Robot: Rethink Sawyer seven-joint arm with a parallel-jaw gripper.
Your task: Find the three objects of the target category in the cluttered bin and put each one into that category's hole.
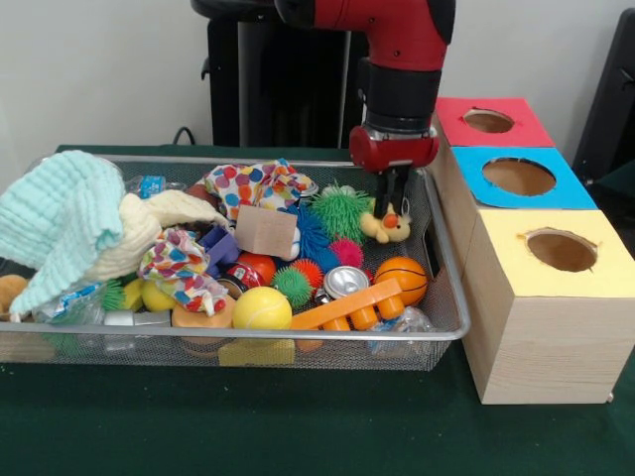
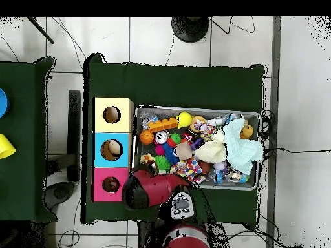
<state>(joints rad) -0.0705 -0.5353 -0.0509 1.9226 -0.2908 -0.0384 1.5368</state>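
- Front view: the gripper (image 1: 394,201) hangs low at the wire bin's (image 1: 448,260) right end, its jaws clamped on a small yellow plush duck (image 1: 385,227) just beside the green spiky ball (image 1: 340,210). A clean step probably means lifting straight up until the duck clears the rim, then crossing to the boxes.
- Overhead view: the arm covers the grasp; the blue box's hole (image 2: 113,149) shows only its bare wooden inside, so it gives no hint of the target.
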